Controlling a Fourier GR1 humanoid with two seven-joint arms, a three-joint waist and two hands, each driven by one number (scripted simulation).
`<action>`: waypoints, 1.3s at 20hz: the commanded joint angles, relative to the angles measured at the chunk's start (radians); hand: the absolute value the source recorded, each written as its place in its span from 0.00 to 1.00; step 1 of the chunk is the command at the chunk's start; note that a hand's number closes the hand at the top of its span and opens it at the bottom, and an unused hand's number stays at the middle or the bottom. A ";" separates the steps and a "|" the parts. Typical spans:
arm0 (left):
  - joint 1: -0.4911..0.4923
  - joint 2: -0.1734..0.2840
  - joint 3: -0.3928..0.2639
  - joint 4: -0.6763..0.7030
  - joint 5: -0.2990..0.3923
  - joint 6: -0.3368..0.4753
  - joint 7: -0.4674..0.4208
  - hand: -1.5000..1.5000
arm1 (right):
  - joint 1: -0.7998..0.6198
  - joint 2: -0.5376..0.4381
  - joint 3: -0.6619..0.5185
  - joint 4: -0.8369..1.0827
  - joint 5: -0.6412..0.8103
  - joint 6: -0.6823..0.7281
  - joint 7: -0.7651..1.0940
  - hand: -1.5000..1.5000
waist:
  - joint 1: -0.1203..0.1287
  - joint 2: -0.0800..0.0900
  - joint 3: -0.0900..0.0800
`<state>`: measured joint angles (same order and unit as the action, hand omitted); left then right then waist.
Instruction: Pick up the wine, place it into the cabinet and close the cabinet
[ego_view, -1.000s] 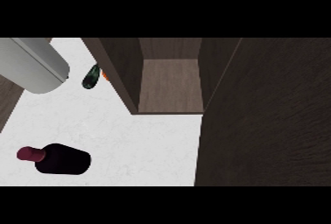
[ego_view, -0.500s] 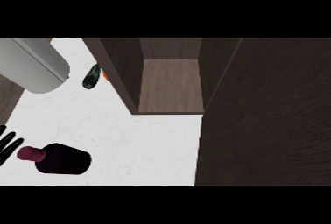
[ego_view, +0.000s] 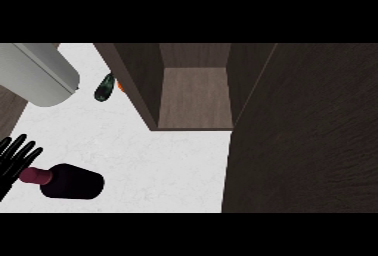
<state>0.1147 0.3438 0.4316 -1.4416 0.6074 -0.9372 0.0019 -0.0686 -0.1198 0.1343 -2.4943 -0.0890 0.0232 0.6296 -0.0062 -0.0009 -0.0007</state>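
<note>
Barely started: I see the wine not yet grasped and the cabinet standing open.

The dark, stubby wine bottle with its maroon neck (ego_view: 68, 181) stands upright on the pale speckled counter top (ego_view: 162, 160), down at about eight o'clock in my head view, neck seeming to point to nine o'clock. My black left hand (ego_view: 15, 159) shows at the left edge, fingers straight and spread, just beside the neck and perhaps overlapping it; I can't tell whether it touches, and nothing is curled round the bottle. My right hand isn't in view. The dark brown wooden cabinet (ego_view: 193, 95) sits at twelve o'clock with its bare compartment showing, its large door panel (ego_view: 310, 145) swung out at three o'clock. By my reckoning, grasping, lifting, placing and closing all remain.
</note>
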 joint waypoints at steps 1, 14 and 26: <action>-0.045 -0.003 0.020 0.131 -0.084 -0.068 -0.070 0.00 | -0.024 -0.026 -0.094 -0.129 -0.129 -0.001 0.086 0.00 | -0.001 0.001 0.000; -0.032 -0.038 0.008 0.216 -0.288 -0.127 -0.275 0.00 | 0.047 -0.002 -0.053 -0.150 -0.072 0.017 0.053 0.00 | 0.001 -0.001 0.000; -0.154 -0.012 -0.040 0.411 -0.442 -0.076 -0.439 0.00 | 0.013 0.019 -0.016 -0.141 -0.041 0.007 0.070 0.00 | -0.006 0.000 -0.001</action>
<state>-0.0145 0.3100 0.3960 -1.1014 0.2043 -0.9180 -0.2966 -0.0950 -0.1059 0.1184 -2.4935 -0.0763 0.0363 0.6525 -0.0094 -0.0008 -0.0012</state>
